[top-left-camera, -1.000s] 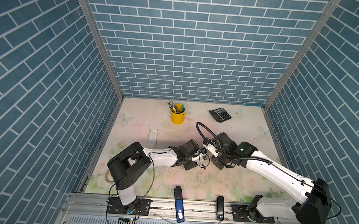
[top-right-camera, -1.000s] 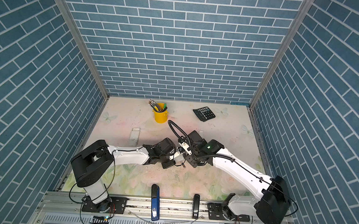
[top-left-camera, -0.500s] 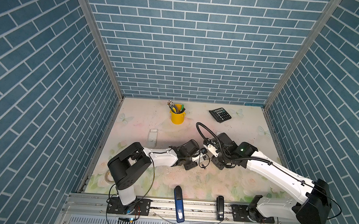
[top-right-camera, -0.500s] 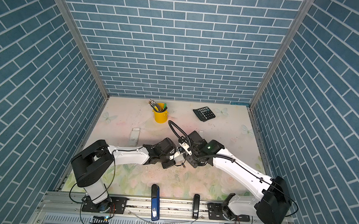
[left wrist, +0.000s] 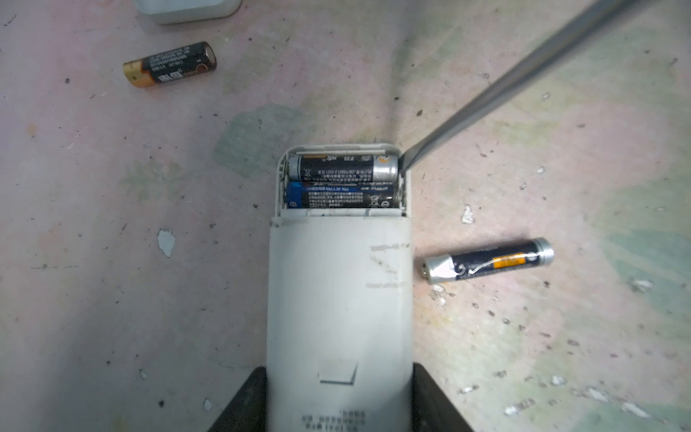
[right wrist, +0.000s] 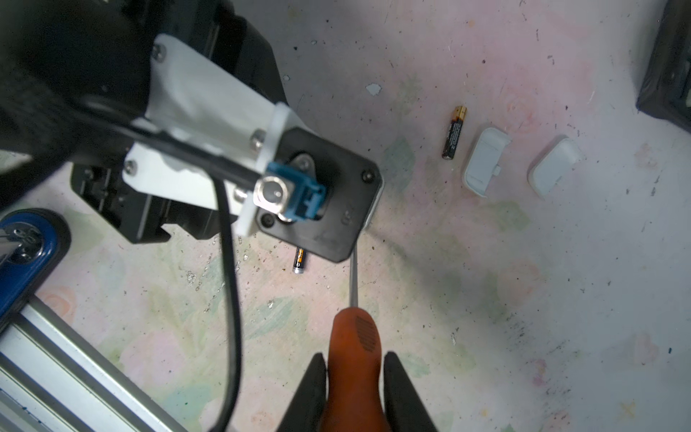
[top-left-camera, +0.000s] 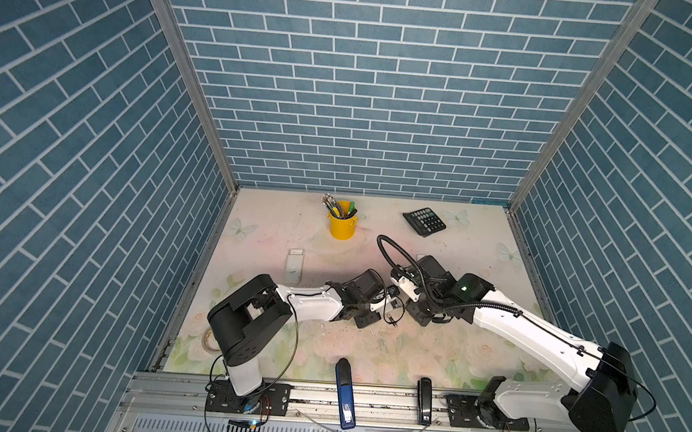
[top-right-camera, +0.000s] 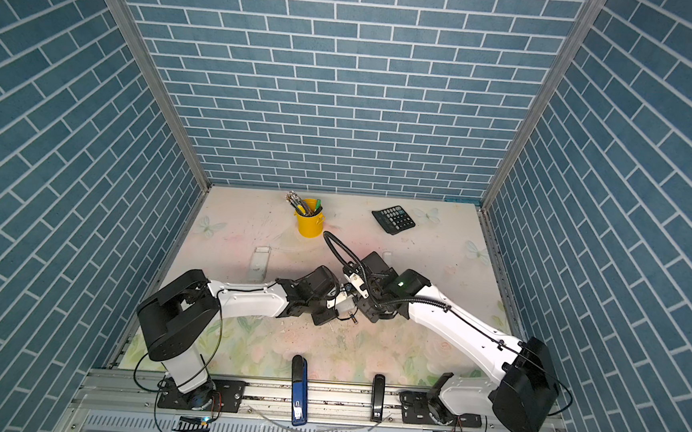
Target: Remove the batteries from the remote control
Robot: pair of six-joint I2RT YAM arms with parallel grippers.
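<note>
The left fingers (left wrist: 243, 407) pinch the remote control (left wrist: 338, 291), lying at 5 o'clock from the yellow cup (top-left-camera: 341, 229) in a top view; the right fingers (right wrist: 310, 392) clamp the screwdriver (right wrist: 355, 355), tip at the end battery (left wrist: 342, 167). Pry gently under its cap, keeping the remote steady. Two loose batteries (left wrist: 170, 64) lie on the desk (left wrist: 112, 299). Nothing has visibly moved since a second ago

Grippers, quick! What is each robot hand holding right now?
Left gripper: closed, holding the white remote control.
Right gripper: closed, holding the screwdriver by its orange handle.
</note>
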